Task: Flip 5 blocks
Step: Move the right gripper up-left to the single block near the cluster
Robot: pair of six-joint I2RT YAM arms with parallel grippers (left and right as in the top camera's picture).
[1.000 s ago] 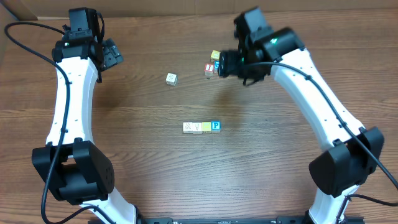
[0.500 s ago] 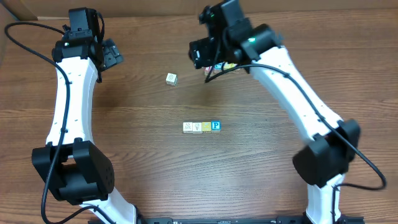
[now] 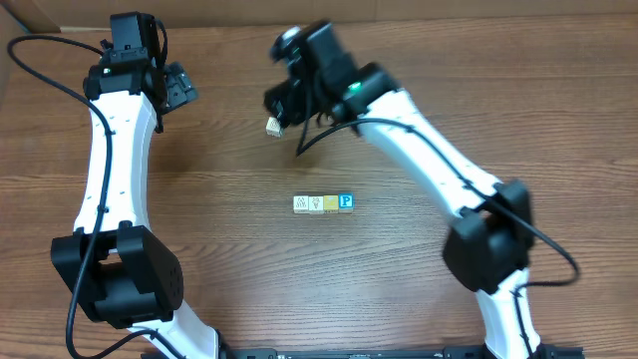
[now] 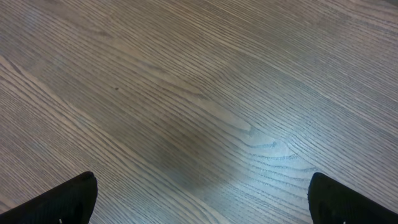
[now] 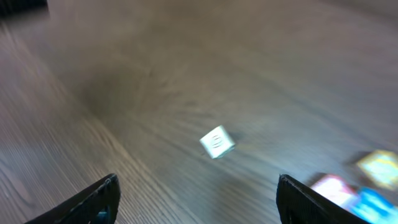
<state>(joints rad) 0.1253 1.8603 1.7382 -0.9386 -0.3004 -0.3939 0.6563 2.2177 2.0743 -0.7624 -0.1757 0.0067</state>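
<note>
A lone cream block lies at the back of the table. My right gripper hangs open high above it, with nothing between the fingers. At mid-table a row holds two cream blocks, a yellow block and a blue block with a white P. My left gripper stands open at the far left back over bare wood.
In the right wrist view a small cluster of other cubes shows at the lower right: a red-faced one, a blue one and a yellow one. The right arm hides them from overhead.
The right arm has swung left from the cube cluster to the lone cream block, its jaws staying open. The left arm has not moved.
</note>
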